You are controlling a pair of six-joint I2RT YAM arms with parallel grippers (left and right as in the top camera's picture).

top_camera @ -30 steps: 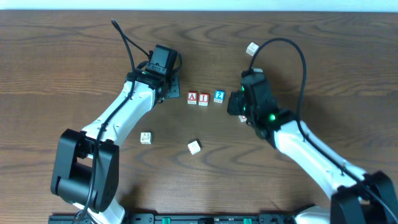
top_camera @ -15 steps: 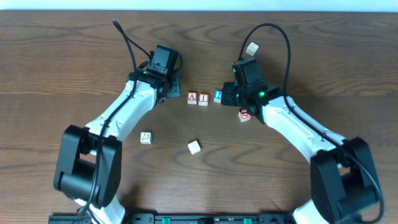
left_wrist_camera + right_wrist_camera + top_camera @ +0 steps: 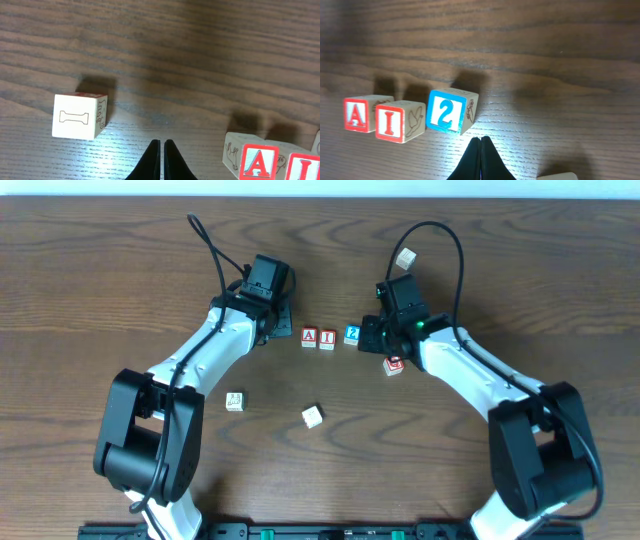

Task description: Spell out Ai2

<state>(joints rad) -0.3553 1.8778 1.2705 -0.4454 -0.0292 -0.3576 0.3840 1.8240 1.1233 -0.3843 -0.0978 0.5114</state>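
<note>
The three cubes stand in a row at the table's middle: the red A cube (image 3: 309, 337), the red I cube (image 3: 327, 338) a small gap to its right, and the blue 2 cube (image 3: 352, 334) a small gap to their right. In the right wrist view the A cube (image 3: 357, 114), I cube (image 3: 390, 121) and 2 cube (image 3: 445, 111) show the same order. My right gripper (image 3: 371, 338) (image 3: 480, 141) is shut and empty, just right of the 2 cube. My left gripper (image 3: 276, 329) (image 3: 162, 144) is shut and empty, left of the A cube (image 3: 257, 162) and the I cube (image 3: 303, 167).
A red Q cube (image 3: 393, 364) lies under my right arm. Pale cubes lie at the back right (image 3: 405, 258), front left (image 3: 234, 401) and front middle (image 3: 313, 416). A pale cube with a bone drawing (image 3: 79, 116) lies by my left gripper.
My right arm has swung up and left, bringing its gripper beside the 2 cube and uncovering the red Q cube. The left arm has come down slightly, and the three cubes have not moved.
</note>
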